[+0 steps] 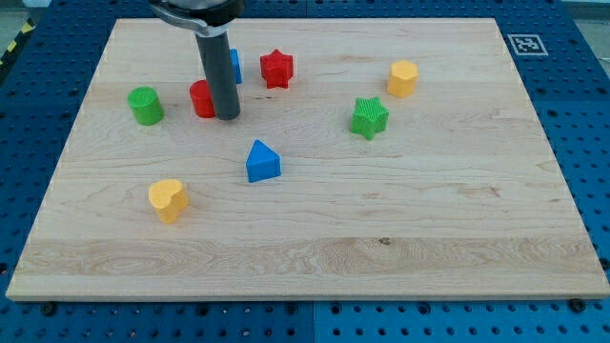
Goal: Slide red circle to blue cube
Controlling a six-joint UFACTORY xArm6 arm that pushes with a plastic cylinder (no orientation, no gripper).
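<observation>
Wooden board (400, 238): largest item, lies on blue pegboard.

Rod: no fingers fitted, so no grip state applies. My tip (228, 117) sits touching the red circle (201, 99), at its 4 o'clock.

Red circle: upper-left board area, rt edge hidden behind rod.

Blue cube (235, 65): approx. 1 o'clock from red circle, near; mostly hidden by rod, shape hard to confirm.

Key relation: tip is on circle's lower-rt side. Judgement: push toward 1 o'clock needs tip re-set to circle's 7 o'clock.

Others: red star (276, 68), green cylinder (146, 105), blue triangle block (262, 162).
</observation>
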